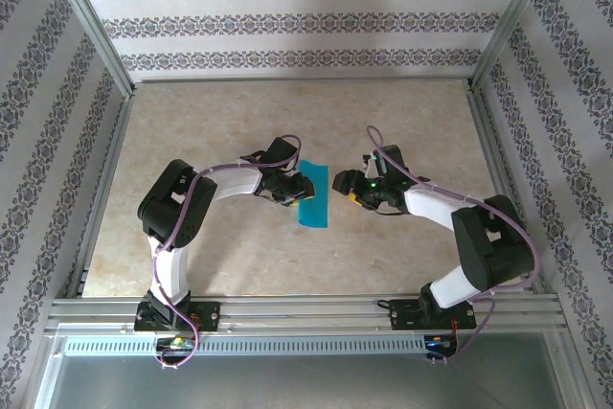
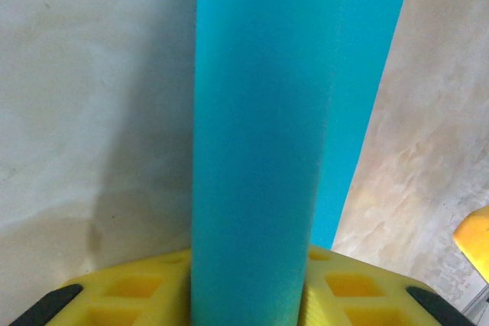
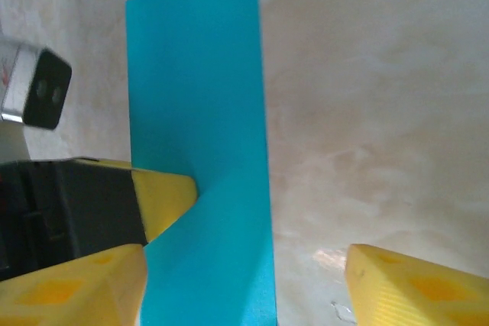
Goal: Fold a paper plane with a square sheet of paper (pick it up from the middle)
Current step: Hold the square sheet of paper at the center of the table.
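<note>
Seen from the top camera, the sheet of paper (image 1: pixel 314 200) is a long teal-blue strip in the middle of the table (image 1: pixel 211 122), between the two arms; I cannot tell if it lies flat or is lifted. The left gripper (image 1: pixel 291 193) is at its left edge, and the right gripper (image 1: pixel 354 194) stands just beside its right edge. In the left wrist view, the strip goes up from between the yellow fingers (image 2: pixel 130 292) of the left gripper, which are part open around its near end. In the right wrist view, the left gripper's yellow finger (image 3: pixel 164 198) touches the paper's edge, and the paper bends there. The right gripper's jaws stand wide, with the strip beyond them.
</note>
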You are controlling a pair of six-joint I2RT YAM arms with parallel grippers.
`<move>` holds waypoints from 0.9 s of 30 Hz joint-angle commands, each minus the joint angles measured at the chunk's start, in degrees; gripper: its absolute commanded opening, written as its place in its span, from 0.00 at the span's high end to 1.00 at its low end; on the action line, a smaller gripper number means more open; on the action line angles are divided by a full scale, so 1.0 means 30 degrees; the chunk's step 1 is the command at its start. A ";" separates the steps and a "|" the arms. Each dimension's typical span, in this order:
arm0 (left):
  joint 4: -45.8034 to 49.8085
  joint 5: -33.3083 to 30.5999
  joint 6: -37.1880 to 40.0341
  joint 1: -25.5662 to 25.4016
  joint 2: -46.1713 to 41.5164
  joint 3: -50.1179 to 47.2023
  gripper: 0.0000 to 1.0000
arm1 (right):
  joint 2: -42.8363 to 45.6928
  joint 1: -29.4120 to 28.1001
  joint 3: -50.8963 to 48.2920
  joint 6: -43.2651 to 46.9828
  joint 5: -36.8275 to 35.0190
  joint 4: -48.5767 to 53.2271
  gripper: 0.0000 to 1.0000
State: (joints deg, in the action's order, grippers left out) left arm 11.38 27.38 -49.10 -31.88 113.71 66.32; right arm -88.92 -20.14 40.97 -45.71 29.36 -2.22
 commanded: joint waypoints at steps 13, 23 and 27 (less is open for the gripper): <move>0.2888 -0.3500 0.0296 -0.0217 0.3729 -0.1701 0.65 | -0.4469 -0.1782 0.3006 -0.1204 0.1248 -0.0483 0.86; 0.2747 -0.3452 0.0305 -0.0243 0.3777 -0.1741 0.66 | -0.5015 -0.1777 0.2866 -0.0910 0.0777 0.0020 0.92; 0.2737 -0.3471 0.0306 -0.0243 0.3757 -0.1738 0.66 | -0.5270 -0.1753 0.2866 -0.0658 0.0470 0.0381 0.92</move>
State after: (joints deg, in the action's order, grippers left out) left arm 11.40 27.38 -49.10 -31.92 113.80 66.30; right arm -103.59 -25.19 48.75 -49.15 32.18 -2.68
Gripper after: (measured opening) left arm 0.339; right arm 0.084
